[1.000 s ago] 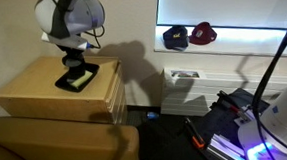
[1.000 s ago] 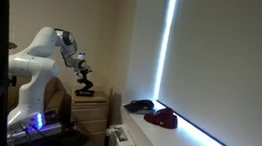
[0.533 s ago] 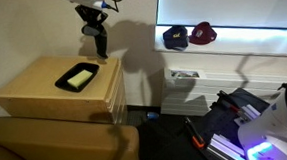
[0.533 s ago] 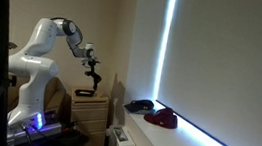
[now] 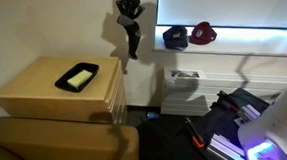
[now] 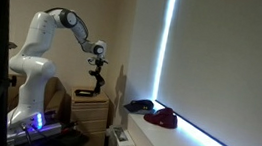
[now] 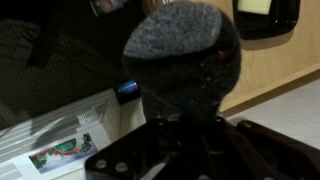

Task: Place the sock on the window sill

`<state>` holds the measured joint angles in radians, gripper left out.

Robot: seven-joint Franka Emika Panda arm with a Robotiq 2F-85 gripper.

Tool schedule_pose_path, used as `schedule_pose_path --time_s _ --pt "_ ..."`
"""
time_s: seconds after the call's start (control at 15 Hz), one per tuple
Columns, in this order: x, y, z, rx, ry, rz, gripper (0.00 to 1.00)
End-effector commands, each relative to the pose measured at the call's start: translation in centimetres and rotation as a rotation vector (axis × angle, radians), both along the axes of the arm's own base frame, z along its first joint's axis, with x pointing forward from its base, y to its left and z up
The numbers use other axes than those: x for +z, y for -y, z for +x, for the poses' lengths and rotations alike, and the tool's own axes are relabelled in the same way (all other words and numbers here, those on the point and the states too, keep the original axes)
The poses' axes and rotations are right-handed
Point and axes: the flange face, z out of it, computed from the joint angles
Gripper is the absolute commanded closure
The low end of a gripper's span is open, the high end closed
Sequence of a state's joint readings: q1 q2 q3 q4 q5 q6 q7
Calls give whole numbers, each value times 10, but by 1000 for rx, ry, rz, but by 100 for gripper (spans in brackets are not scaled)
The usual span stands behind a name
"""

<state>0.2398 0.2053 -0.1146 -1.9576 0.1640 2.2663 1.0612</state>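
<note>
My gripper (image 5: 130, 19) is shut on a dark grey sock (image 5: 132, 39) that hangs down from it, in the air between the wooden cabinet and the window sill (image 5: 231, 40). In an exterior view the gripper (image 6: 98, 65) holds the sock (image 6: 97, 82) left of the sill (image 6: 178, 139). In the wrist view the sock (image 7: 182, 55) fills the middle, clamped between the dark jaws (image 7: 185, 130).
A dark blue cap (image 5: 175, 36) and a red cap (image 5: 202, 32) lie on the sill. A black tray (image 5: 77, 77) with a pale object sits on the wooden cabinet (image 5: 44, 96). A radiator (image 5: 184, 88) stands under the sill. A sofa (image 5: 57, 145) is in front.
The gripper lifted the sock off the tray on the cabinet and carried it up and across toward the window sill.
</note>
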Motion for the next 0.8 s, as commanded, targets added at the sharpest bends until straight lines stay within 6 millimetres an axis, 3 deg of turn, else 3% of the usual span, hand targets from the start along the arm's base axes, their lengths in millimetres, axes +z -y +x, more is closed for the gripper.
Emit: schedule_pose_path --time_s 0.0,0.2,0.47,0.73 --pt "2 25 -33 -36 -67 123 98" --pt "-11 42 -42 -107 -88 146 98" --pt "-28 119 -61 -333 -83 -31 98" --pt "-18 212 -112 -563 -88 -120 98"
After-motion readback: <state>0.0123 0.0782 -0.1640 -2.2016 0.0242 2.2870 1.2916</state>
